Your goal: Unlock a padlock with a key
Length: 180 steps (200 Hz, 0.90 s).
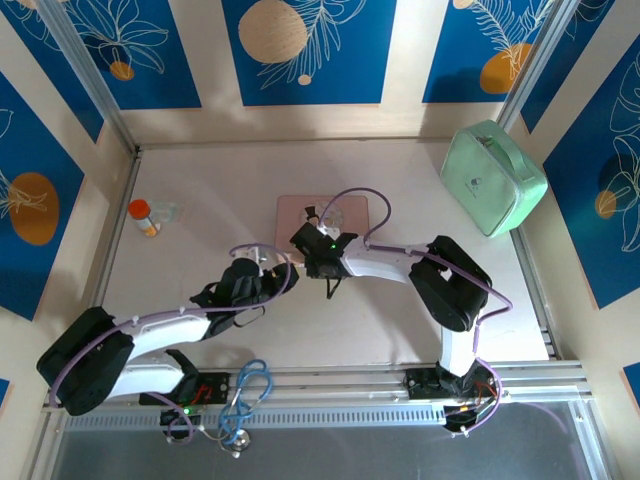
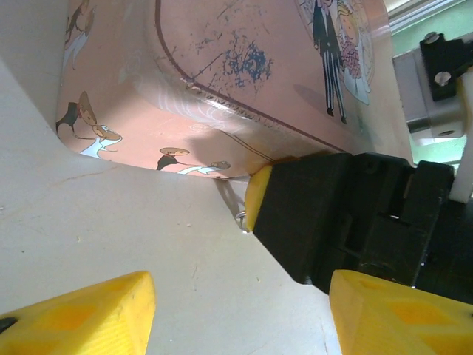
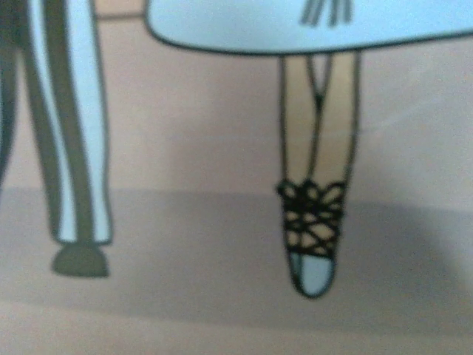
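1. Top external view: from where I stand, the pink box (image 1: pixel 322 212) lies flat in the middle of the table (image 1: pixel 200 260). The right gripper (image 1: pixel 318 250) is over the box's near edge, and the left gripper (image 1: pixel 272 275) is just beside it, toward the left.
2. In the left wrist view, the left gripper's yellow fingertips (image 2: pixel 81 314) stand wide apart, with nothing but bare tabletop between them.
3. That same view shows one black finger of the right gripper. Its yellow pad (image 2: pixel 258 198) is right up against the box's lower front edge. I cannot tell whether that gripper's jaws are apart or together.
4. A thin silvery metal piece (image 2: pixel 235 203) pokes out at the foot of the box, touching the tabletop just beside that yellow pad. I cannot tell whether it belongs to the padlock or is a key.
5. The right wrist view looks very closely at the box's lid, and it is blurred. It shows cartoon legs, striped trousers and a laced shoe.
6. A mint-green case (image 1: pixel 492 178) sits at the far right corner. An orange-capped bottle (image 1: pixel 143 215) stands at the left, well apart from the box.
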Tool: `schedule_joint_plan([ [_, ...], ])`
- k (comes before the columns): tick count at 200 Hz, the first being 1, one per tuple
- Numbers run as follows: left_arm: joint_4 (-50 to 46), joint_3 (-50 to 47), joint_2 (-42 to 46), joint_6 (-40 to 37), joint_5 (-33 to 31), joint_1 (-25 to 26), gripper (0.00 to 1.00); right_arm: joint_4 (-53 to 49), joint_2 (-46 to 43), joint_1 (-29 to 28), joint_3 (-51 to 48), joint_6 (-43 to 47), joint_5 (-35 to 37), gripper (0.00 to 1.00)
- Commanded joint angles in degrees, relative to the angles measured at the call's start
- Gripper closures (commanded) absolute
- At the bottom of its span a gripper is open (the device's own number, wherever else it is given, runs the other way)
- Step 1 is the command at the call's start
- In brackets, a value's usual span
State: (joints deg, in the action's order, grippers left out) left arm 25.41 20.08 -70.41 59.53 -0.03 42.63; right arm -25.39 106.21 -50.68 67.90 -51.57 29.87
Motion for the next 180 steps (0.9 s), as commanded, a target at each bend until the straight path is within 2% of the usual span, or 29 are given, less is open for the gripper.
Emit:
schedule_joint_plan([
  [1,2.96,-0.13,-1.66,-0.58,0.03,0.76,0.38,-3.24,0.58,-0.13,1.27,-1.03,1.81,0.67],
  [60,6.56,1.20,-6.09,-1.65,-0.32,3.14,0.38,-7.47,-0.40,0.13,3.21,1.22,0.42,0.74],
  [85,13.88,-1.13,-8.64,0.52,0.07,3.25,0.37,-12.20,0.78,0.54,6.52,3.25,-3.05,0.75],
  [143,17.65,0.92,-12.67,-2.20,2.05,4.50,0.49,-17.41,3.36,2.31,10.56,5.21,-12.55,0.76],
  [180,20.79,1.18,-16.32,-0.87,2.22,5.88,0.53,-19.12,3.77,4.29,12.64,5.56,-17.00,0.75],
])
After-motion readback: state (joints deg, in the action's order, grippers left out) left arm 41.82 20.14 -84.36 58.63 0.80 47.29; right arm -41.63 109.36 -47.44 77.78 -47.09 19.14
